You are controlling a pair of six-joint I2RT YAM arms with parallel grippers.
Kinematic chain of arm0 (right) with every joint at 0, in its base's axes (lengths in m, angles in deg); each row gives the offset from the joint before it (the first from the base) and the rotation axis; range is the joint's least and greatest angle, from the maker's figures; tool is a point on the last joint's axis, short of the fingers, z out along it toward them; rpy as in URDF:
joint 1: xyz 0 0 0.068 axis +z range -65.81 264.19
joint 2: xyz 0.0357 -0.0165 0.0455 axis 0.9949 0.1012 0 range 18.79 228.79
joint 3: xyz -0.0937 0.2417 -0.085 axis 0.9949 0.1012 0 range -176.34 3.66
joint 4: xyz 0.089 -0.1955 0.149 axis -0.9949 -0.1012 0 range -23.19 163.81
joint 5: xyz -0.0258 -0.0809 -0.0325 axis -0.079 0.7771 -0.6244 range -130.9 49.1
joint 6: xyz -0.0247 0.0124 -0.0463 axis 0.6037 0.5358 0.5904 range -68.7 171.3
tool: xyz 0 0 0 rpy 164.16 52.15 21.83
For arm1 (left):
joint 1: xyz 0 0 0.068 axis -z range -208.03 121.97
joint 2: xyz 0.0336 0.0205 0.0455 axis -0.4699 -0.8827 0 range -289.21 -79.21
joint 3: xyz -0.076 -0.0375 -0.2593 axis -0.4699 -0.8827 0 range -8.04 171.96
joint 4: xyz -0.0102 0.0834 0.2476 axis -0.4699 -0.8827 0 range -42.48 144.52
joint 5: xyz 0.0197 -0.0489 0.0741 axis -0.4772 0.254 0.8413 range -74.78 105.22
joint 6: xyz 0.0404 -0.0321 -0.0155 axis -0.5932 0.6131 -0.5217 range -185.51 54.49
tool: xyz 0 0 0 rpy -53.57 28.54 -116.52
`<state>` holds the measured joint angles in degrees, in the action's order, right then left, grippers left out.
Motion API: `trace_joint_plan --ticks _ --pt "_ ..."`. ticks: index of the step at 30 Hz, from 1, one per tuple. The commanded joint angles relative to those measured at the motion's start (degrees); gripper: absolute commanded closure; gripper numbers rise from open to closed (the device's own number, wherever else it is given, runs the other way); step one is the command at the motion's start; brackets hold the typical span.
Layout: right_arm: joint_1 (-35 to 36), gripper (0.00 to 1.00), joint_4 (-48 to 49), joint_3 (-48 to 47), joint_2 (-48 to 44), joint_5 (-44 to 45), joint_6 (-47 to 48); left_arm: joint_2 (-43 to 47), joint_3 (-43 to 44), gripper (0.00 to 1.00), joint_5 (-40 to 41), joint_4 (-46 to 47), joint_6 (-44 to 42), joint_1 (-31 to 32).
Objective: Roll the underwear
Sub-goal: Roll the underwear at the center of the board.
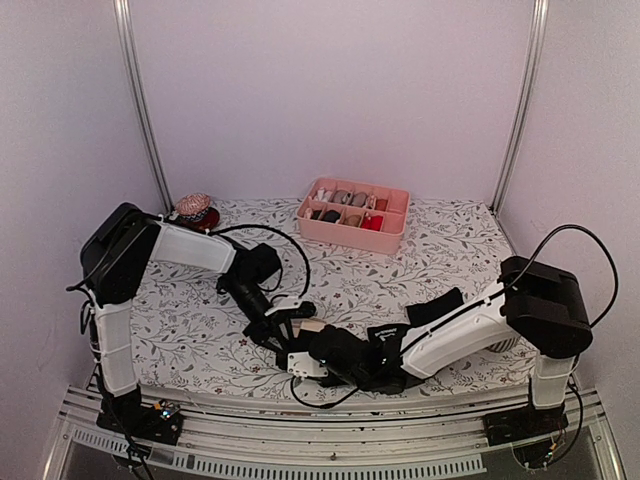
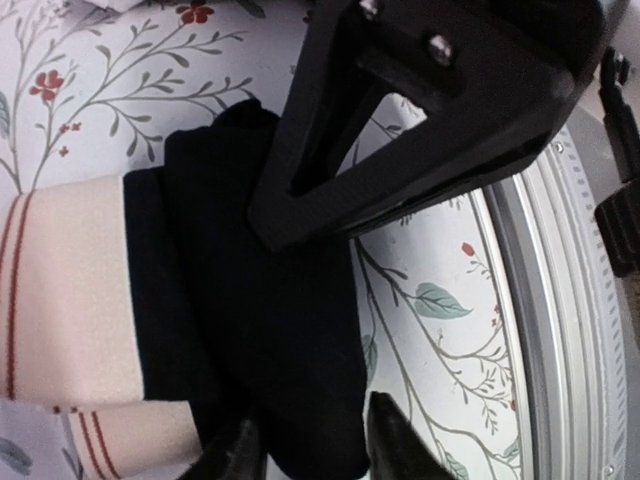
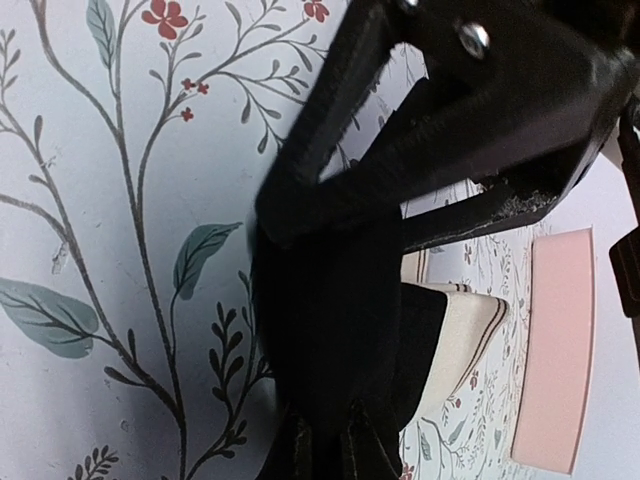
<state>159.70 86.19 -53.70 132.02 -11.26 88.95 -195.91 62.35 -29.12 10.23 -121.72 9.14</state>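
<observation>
One pair of underwear (image 2: 250, 300) lies near the table's front edge. It is black with a wide beige waistband (image 1: 312, 326) that has red stripes. My left gripper (image 2: 315, 455) is open, and a fold of the black fabric lies loosely between its fingers (image 2: 400, 440). My right gripper (image 3: 330, 450) reaches in from the opposite side and is shut on the black fabric (image 3: 330, 320). The two grippers meet over the garment in the top view, the left gripper (image 1: 285, 325) just left of the right gripper (image 1: 320, 350). Other underwear with a black waistband shows.
A pink divided tray (image 1: 353, 215) with small fabric bundles stands at the back centre. A red and pink bundle (image 1: 193, 209) sits at the back left. The metal rail of the table's front edge (image 2: 560, 330) runs close beside the underwear.
</observation>
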Motion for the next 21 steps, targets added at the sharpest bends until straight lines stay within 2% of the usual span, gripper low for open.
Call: trace_joint_plan --ticks 1,4,9,14,17,21 --pt "-1.06 0.96 -6.03 -2.98 1.23 -5.52 -3.94 1.27 -1.81 0.55 4.37 0.69 0.94 -0.81" --pt "-1.98 0.96 -10.7 -5.4 1.74 -8.44 -6.91 6.37 -4.65 0.32 6.22 5.84 2.63 -1.56" --pt "-4.13 0.96 -17.62 -8.99 2.79 -15.83 -11.65 16.91 -12.05 0.11 8.61 17.92 5.04 -3.4" --pt "-7.14 0.96 -24.02 -11.54 4.32 -24.25 -15.68 26.85 -22.06 0.05 11.69 32.26 4.93 -4.35" --pt "-9.43 0.95 -27.63 -15.29 4.76 -31.63 -18.02 29.93 -27.27 0.05 12.91 38.38 3.15 -4.32" --pt "-12.11 0.94 -32.26 -18.97 4.97 -40.28 -21.64 32.44 -32.17 0.12 14.29 45.15 0.03 -4.21"
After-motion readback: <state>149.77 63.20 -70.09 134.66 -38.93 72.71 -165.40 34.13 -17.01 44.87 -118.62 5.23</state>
